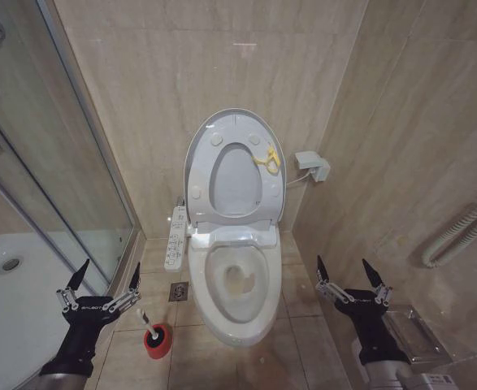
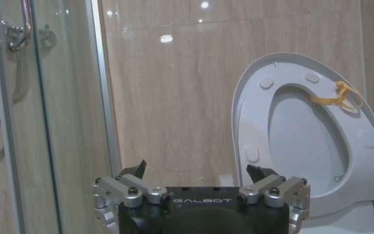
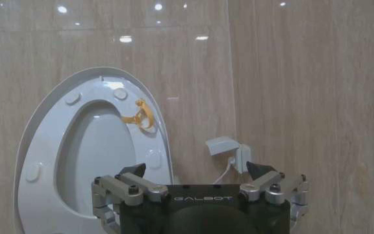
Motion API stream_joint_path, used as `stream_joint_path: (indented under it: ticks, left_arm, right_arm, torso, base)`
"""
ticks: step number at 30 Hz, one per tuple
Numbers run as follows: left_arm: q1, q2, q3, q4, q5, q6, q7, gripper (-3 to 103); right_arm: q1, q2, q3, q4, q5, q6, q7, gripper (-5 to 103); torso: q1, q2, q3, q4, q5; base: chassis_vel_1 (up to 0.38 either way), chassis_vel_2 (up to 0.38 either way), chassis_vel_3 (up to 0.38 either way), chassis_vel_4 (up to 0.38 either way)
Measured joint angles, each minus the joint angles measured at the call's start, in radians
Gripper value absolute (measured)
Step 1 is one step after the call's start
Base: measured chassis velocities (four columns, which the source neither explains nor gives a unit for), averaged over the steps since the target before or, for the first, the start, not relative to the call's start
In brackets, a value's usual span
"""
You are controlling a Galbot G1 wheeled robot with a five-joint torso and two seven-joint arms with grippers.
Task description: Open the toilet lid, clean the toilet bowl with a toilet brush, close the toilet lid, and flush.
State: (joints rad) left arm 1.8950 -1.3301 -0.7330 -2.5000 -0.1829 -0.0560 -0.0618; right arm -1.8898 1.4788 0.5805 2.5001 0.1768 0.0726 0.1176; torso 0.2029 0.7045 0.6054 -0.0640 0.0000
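Your left tool (image 1: 104, 284), spread open and empty, hangs nearest the toilet brush (image 1: 155, 336), upright just below-right.

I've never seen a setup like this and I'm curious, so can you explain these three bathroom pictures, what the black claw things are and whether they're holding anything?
They are the two hands of a wheeled robot with two arms. The wide picture comes from a camera on its head, looking down. The left pincer and the right pincer hang open and empty on either side of the white ceramic toilet bowl, which has a yellowish stain at the bottom. The glossy white plastic toilet lid stands raised against the wall, with the ring-shaped white seat lifted too. The other two pictures come from cameras on each wrist. On the floor by the left pincer, the toilet brush with a thin white handle sits in its small red round holder.
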Motion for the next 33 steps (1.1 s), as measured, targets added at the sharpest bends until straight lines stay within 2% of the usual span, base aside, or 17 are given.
stream_joint_path:
  ticks: [33]
  left_arm:
    - [0.0,0.0,0.0,0.0,0.0,0.0,0.0,100]
  right_arm:
    - [0.0,0.0,0.0,0.0,0.0,0.0,0.0,100]
  torso:
    - [0.0,0.0,0.0,0.0,0.0]
  base:
    - [0.0,0.0,0.0,0.0]
